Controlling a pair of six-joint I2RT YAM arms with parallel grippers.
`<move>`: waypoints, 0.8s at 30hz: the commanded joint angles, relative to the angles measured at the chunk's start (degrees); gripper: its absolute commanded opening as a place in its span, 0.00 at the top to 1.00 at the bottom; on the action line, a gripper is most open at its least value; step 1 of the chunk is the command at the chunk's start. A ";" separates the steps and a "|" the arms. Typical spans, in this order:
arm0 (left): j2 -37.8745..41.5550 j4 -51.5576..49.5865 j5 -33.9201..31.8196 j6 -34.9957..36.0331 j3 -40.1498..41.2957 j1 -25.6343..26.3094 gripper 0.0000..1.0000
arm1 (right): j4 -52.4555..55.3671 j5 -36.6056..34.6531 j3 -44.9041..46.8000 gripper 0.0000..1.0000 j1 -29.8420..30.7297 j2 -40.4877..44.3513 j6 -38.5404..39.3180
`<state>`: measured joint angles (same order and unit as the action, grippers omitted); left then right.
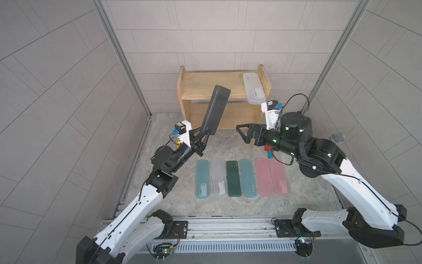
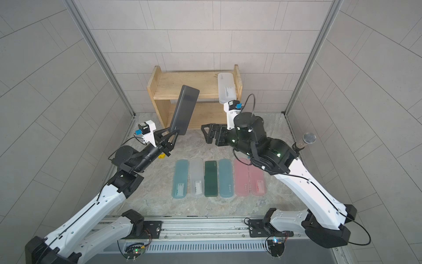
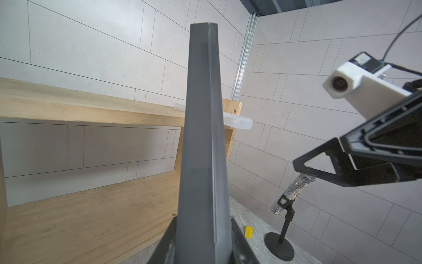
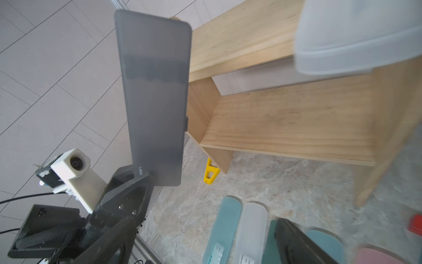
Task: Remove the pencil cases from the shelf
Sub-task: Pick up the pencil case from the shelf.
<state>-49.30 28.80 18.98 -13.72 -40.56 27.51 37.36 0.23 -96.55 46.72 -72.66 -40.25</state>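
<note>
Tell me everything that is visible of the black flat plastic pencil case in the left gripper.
The black flat plastic pencil case is a long rounded-rectangle box, dark grey and slightly translucent, closed, with a seam along its thin edge and a small tab on one long side. It stands nearly upright in the air, slightly tilted, before the light pine wooden shelf and apparently clear of it. Only the left gripper touches it, shut on its lower end.
</note>
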 commanded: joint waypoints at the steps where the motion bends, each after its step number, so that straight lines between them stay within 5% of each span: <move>1: 3.40 0.95 -0.82 5.15 -0.14 0.11 1.00 | -7.56 0.38 -2.29 0.00 1.26 -2.58 -1.98; 13: 7.78 -1.13 -1.97 6.46 1.26 0.09 1.00 | -16.84 8.36 -9.74 0.00 2.15 -12.37 -6.75; 24: 9.28 -2.38 -1.52 6.69 1.35 0.09 1.00 | -17.50 8.47 -14.00 0.00 2.85 -17.12 -6.56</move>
<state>-41.34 24.77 17.32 -7.86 -39.68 27.51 20.62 8.29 -109.23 49.23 -88.92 -47.00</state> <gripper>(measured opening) 0.315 0.997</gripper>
